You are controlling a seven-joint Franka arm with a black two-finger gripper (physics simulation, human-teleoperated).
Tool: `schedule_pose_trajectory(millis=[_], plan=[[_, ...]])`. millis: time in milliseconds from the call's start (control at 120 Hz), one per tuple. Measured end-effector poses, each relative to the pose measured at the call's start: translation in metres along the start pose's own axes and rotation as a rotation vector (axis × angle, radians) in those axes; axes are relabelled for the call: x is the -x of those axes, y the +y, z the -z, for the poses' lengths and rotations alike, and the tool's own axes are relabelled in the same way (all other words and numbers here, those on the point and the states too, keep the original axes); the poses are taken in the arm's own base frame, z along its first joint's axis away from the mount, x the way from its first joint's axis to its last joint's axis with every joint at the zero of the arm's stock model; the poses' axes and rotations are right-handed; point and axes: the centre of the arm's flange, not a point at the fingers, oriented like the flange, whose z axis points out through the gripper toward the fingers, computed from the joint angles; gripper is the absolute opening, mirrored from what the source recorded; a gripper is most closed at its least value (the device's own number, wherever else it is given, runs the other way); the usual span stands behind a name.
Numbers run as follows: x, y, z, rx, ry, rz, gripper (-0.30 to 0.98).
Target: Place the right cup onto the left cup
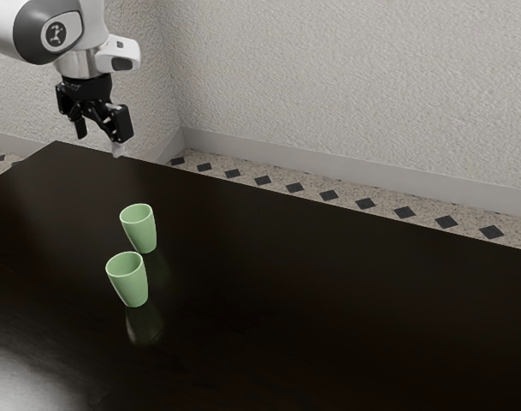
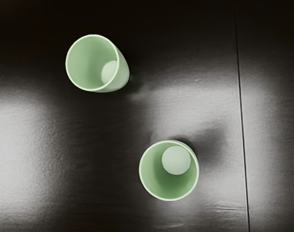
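Note:
My gripper [image 1: 99, 137] is open and raised above the table's far left part in the exterior view, with nothing between its fingers and both cups well apart from it. Two light green cups stand upright on the dark table. One cup [image 1: 141, 229] is farther back; the other cup [image 1: 129, 281] stands nearer the camera and slightly to the exterior view's left. They are separate, with empty interiors. In the wrist view, one green cup [image 2: 120, 77] and another green cup [image 2: 169, 186] show their open mouths, a stretch of tabletop between them.
The dark, glossy table [image 1: 328, 300] extends far to the exterior view's right. Its back edge runs below my gripper, and a pale textured wall [image 1: 354, 86] rises behind it. A thin seam [image 2: 241, 111] crosses the tabletop beside the cups.

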Motion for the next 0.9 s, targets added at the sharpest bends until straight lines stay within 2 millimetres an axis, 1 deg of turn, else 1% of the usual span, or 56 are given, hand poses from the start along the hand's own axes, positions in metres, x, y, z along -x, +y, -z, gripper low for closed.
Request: schedule_pose_trajectory(millis=[175,258,367,458,558,658,742,900], plan=[[0.0,0.006,-0.008,0.005,-0.018,-0.001,0.69],[0.002,0.006,-0.018,0.008,-0.041,0.003,0.69],[0.007,0.003,-0.051,0.017,-0.108,0.013,0.69],[0.004,0.005,-0.078,0.021,-0.155,0.011,0.69],[0.001,0.011,-0.099,0.04,-0.176,0.012,0.69],[0.004,0.016,-0.126,0.079,-0.191,0.025,0.69],[0.007,0.015,-0.15,0.096,-0.202,0.041,0.69],[0.006,0.009,-0.184,0.108,-0.211,0.07,0.69]])
